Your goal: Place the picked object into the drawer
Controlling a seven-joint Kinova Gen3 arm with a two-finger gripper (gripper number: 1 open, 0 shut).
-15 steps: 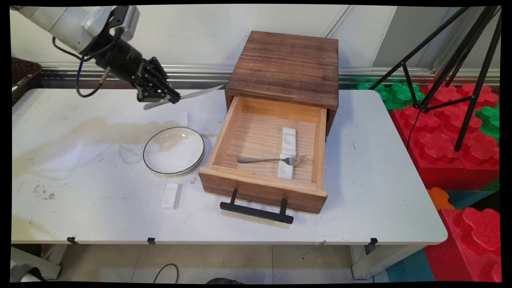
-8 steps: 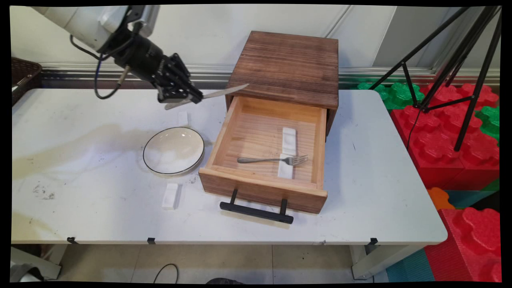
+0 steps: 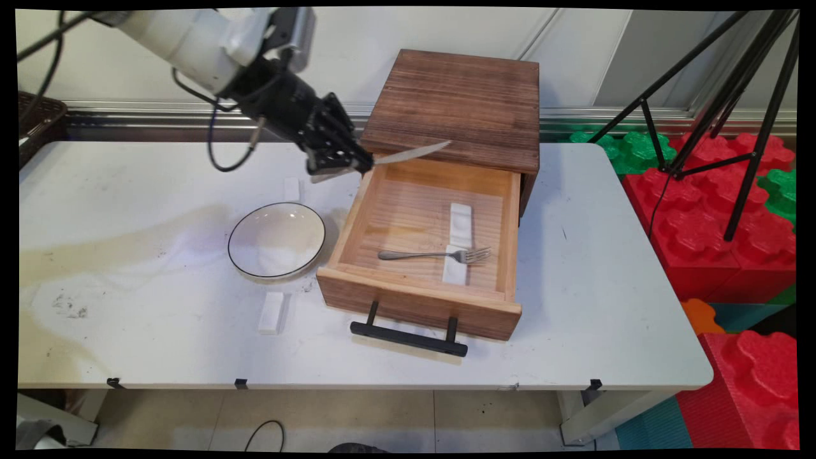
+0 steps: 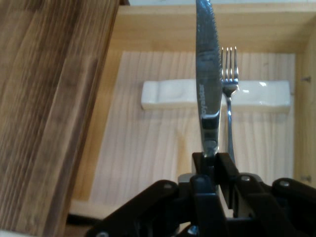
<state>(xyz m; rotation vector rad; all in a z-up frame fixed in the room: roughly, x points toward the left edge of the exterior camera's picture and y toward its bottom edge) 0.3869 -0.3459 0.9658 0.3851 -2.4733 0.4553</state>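
On the white table (image 3: 159,319), a wooden cabinet (image 3: 459,108) stands with its drawer (image 3: 421,299) pulled open. Above the drawer's back left corner the gripper (image 3: 347,164) is clamped on a knife (image 3: 411,153), blade over the drawer's back edge. Inside the drawer a fork (image 3: 433,255) lies across one of two white rests (image 3: 460,223); a bowl (image 3: 277,240) sits left of the drawer.
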